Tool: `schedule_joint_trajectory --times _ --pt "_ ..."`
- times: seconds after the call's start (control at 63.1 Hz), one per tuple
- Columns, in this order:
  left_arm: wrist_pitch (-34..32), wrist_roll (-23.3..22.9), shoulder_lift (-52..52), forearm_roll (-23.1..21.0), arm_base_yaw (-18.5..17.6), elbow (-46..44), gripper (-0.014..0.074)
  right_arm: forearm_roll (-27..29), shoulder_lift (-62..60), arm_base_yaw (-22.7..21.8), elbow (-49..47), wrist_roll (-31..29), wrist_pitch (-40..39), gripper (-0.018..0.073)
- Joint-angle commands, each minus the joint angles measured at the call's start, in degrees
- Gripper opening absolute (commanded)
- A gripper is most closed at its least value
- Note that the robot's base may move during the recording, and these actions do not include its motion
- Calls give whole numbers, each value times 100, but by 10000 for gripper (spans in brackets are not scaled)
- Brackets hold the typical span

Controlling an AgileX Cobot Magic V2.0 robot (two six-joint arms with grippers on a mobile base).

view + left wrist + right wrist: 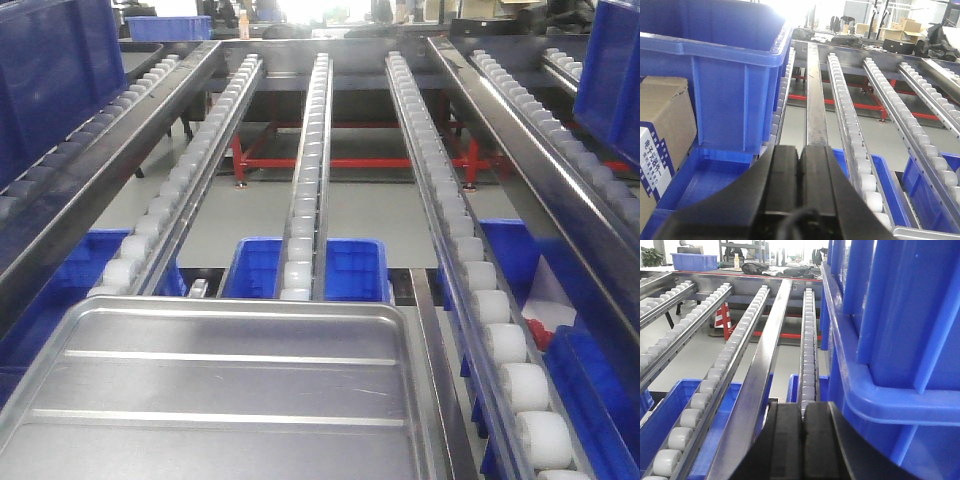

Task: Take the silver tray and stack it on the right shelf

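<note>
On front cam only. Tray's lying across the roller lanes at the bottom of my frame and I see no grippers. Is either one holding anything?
Observer: No. The left gripper is shut, pads pressed together with nothing between them.
Operator: Right one?
Observer: The right gripper is also shut and empty, pointing along the roller lanes.
Operator: Anything close beside them?
Observer: A blue crate fills the right wrist view just right of the right gripper. I can't tell if they touch. On the left, a cardboard box stands beside a tall blue bin.
</note>
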Motion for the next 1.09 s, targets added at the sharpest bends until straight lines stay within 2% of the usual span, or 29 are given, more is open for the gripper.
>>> schedule_joint_trajectory --times 0.0,0.777,0.92,0.999,1.078 --pt "-489 8 -93 -37 -13 95 -100 -2 -122 -23 -108 -28 -491 54" --pt "-489 8 -93 -37 -13 95 -100 -2 -122 -23 -108 -28 -491 54" --pt "-825 -35 -93 -47 -13 95 -100 -2 -122 -22 -108 -28 -714 54" --pt "-1051 -35 -93 -45 -13 -35 -100 93 -122 -22 -193 113 -1037 54" --pt "-728 -35 -19 12 -13 -468 -100 93 -122 -22 -511 165 -1006 54"
